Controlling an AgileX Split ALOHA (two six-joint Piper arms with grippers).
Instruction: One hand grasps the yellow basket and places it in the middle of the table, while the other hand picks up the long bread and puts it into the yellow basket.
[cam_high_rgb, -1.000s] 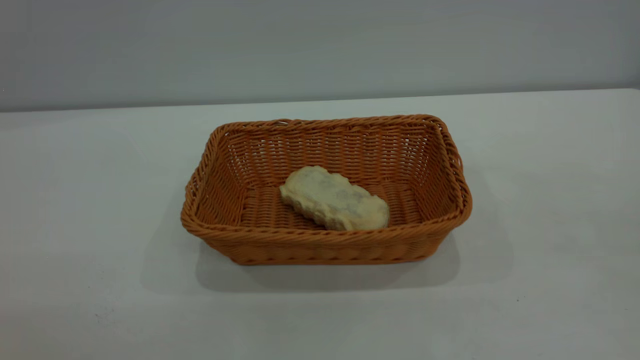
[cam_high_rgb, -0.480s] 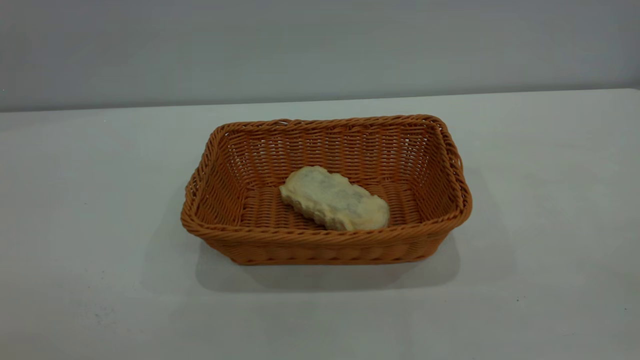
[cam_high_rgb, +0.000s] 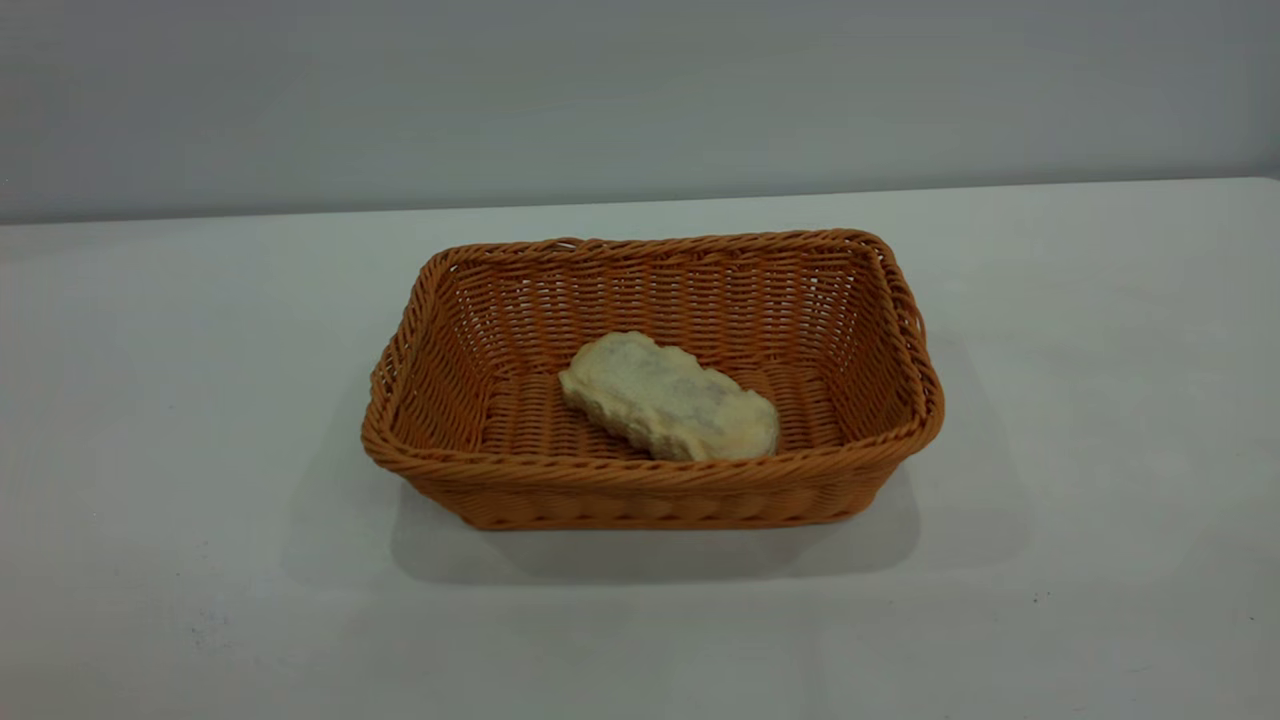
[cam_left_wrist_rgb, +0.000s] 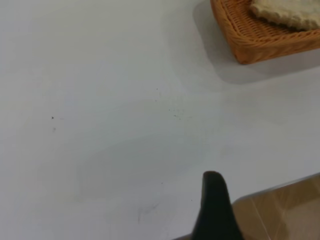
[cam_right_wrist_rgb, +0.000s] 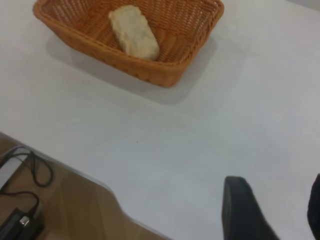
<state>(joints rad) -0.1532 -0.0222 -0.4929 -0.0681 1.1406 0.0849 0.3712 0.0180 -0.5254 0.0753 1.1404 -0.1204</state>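
Observation:
The orange-brown basket stands in the middle of the white table. Inside it, on the woven floor, the long bread lies slantwise with its pale mottled side up. Neither gripper appears in the exterior view. In the left wrist view my left gripper shows only as one dark tip above the table's edge, far from the basket and the bread. In the right wrist view my right gripper hovers over bare table, open and empty, well away from the basket and the bread.
The table's edge runs close to both grippers, with brown floor beyond it. A black cable and a small black box lie on the floor off that edge. A grey wall stands behind the table.

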